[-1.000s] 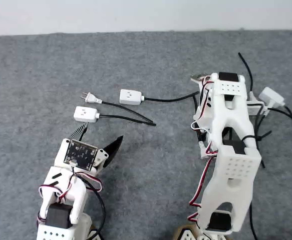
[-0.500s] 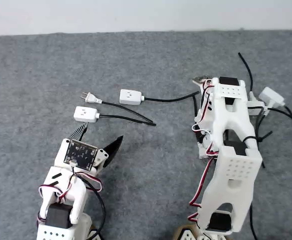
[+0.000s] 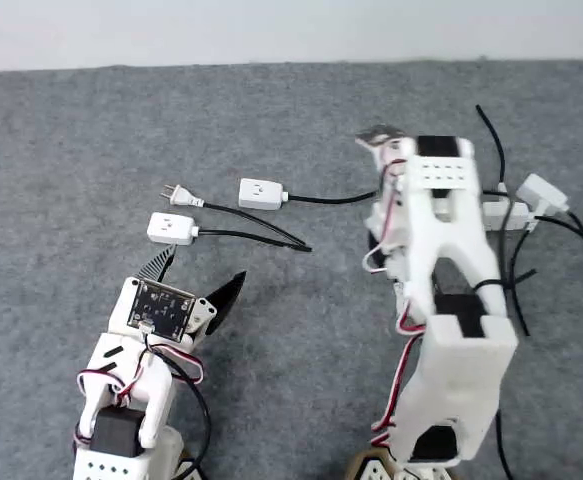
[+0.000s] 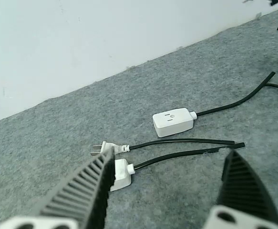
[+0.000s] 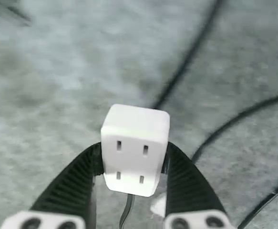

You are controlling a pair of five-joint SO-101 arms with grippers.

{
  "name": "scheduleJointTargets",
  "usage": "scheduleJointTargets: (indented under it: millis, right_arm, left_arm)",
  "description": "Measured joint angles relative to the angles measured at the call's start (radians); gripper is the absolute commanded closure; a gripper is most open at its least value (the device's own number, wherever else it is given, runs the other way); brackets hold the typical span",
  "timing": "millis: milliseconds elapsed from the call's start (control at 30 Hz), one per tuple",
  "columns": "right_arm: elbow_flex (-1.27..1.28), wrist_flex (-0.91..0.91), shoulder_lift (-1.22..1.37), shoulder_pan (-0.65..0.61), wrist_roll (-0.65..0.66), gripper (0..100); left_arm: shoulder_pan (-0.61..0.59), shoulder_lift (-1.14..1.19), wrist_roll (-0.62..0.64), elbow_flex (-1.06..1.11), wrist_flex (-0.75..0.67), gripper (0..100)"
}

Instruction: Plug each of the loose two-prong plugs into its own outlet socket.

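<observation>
A loose two-prong plug (image 3: 178,195) lies on the grey carpet, its black cord trailing right. Just below it lies a white outlet socket (image 3: 171,229), and another white socket (image 3: 261,192) sits to the right. My left gripper (image 3: 193,280) stands open short of them, with nothing between its fingers. In the left wrist view the plug (image 4: 105,149) and both sockets (image 4: 119,172) (image 4: 173,122) lie ahead of the left gripper (image 4: 162,191). My right gripper (image 5: 131,157) is shut on a white socket block (image 5: 135,148), held above the carpet. The right arm (image 3: 441,230) hides it from above.
A white adapter (image 3: 541,190) and several black cords (image 3: 501,150) lie beside the right arm at the far right. The pale wall (image 3: 291,30) bounds the carpet at the back. Cord ends meet mid-carpet (image 3: 306,247).
The right arm has swung left with the socket block in its gripper. The left arm, the plug and the two sockets have stayed where they were.
</observation>
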Motion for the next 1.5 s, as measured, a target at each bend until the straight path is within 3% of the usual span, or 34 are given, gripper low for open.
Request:
scheduleJointTargets:
  millis: [367, 700, 800, 1000, 1267, 1500]
  right_arm:
    - [0.017, 0.023, 0.031, -0.218, -0.124, 99.0]
    - [0.252, -0.184, 0.058, -0.336, -0.178, 98.6]
    - [0.27, -0.206, 0.055, -0.334, -0.193, 93.6]
    - [0.273, -0.207, 0.054, -0.344, -0.195, 71.2]
    - [0.275, -0.175, -0.11, -0.307, -0.195, 75.2]
    - [0.29, -0.091, -0.333, -0.133, -0.147, 76.2]
  left_arm:
    - [0.0, 0.0, 0.0, 0.0, 0.0, 65]
    - [0.0, 0.0, 0.0, 0.0, 0.0, 65]
    - [0.0, 0.0, 0.0, 0.0, 0.0, 65]
    - [0.0, 0.0, 0.0, 0.0, 0.0, 65]
    - [0.0, 0.0, 0.0, 0.0, 0.0, 65]
    - [0.0, 0.0, 0.0, 0.0, 0.0, 65]
